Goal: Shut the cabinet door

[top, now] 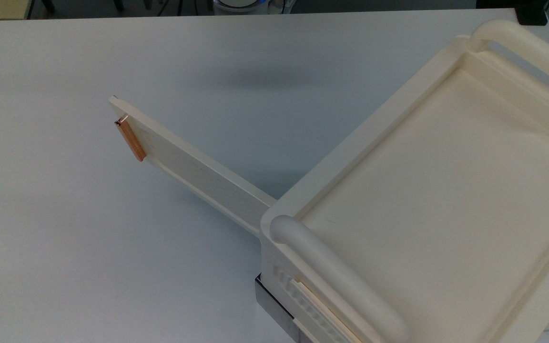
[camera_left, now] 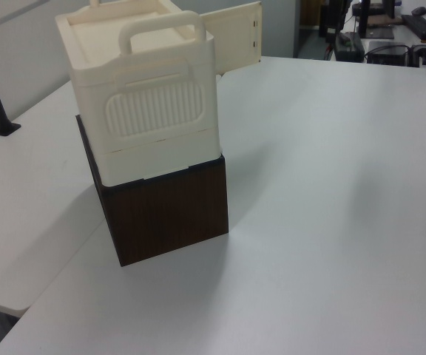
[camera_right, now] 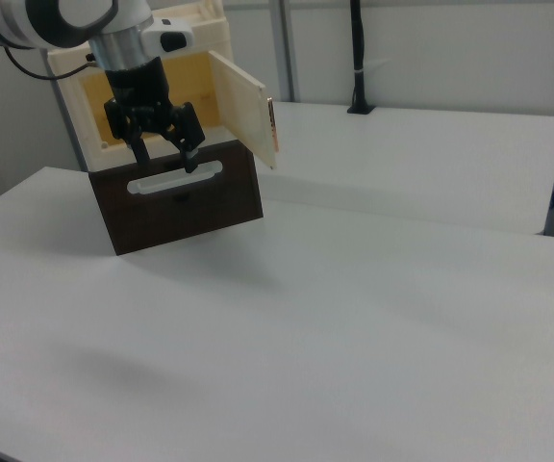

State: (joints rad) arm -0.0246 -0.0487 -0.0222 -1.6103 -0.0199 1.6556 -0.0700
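White table [camera_right: 354, 327], cabinet door [camera_right: 241, 108] ajar

White-and-black arm [camera_right: 46, 21]; black two-finger end effector [camera_right: 165, 154]; possibly dark cable behind.
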